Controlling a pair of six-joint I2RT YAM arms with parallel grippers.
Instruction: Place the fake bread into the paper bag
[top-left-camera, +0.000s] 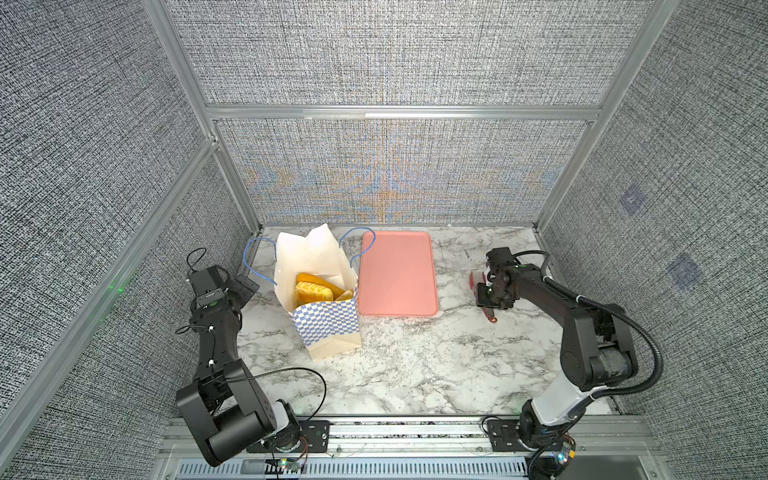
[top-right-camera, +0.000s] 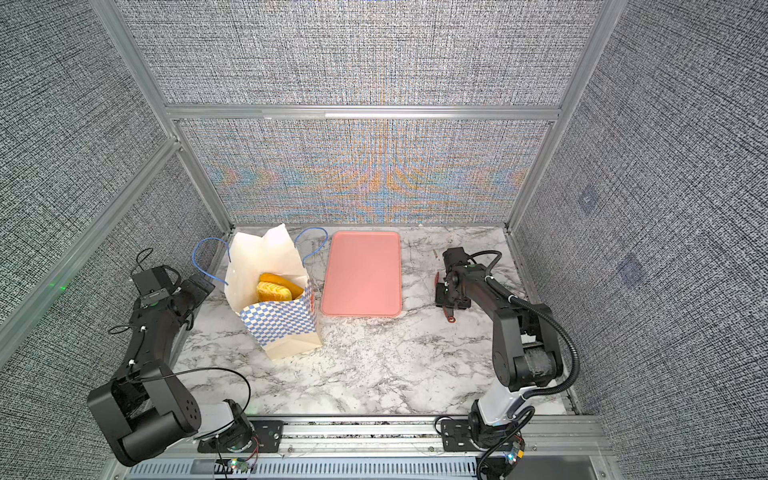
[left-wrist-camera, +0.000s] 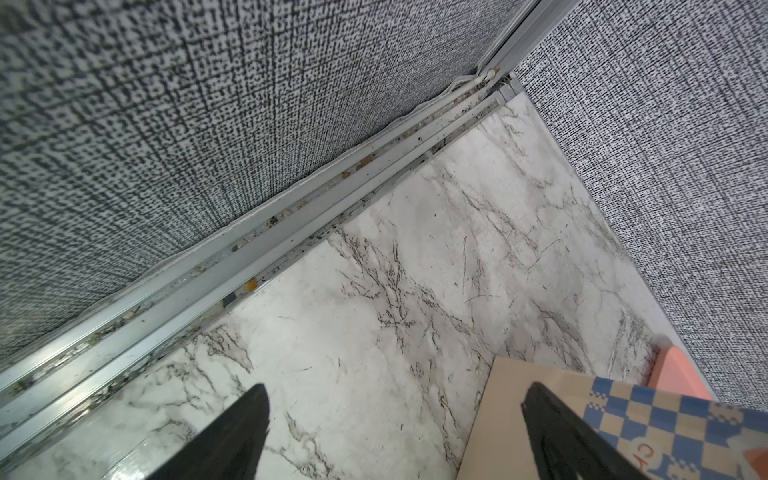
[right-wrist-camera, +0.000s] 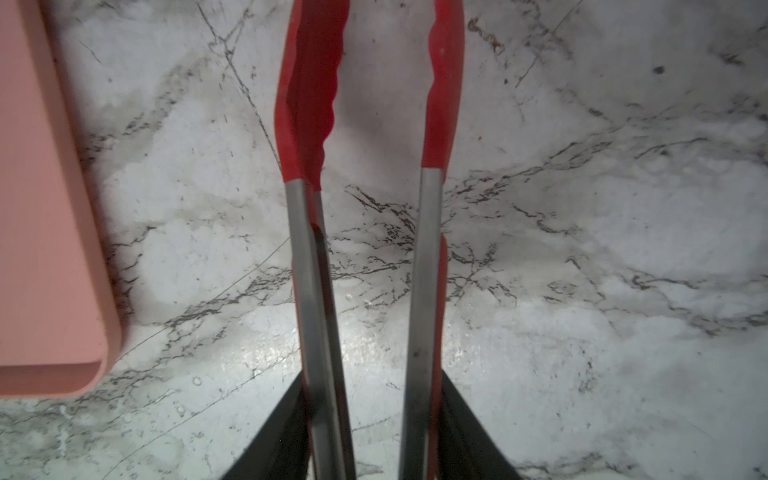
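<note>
In the paper bag (top-left-camera: 328, 332) beside the gaping left end effector (left-wrist-camera: 397, 388) lies fake bread (top-left-camera: 313, 291).

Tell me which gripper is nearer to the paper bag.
Left. The left gripper stands open close beside the paper bag. The right gripper, shut on the red tongs, is beyond the pink tray on the bag's other side.

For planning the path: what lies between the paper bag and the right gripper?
In both top views the pink tray lies between the paper bag and the right gripper; beyond it only bare marble table.
</note>
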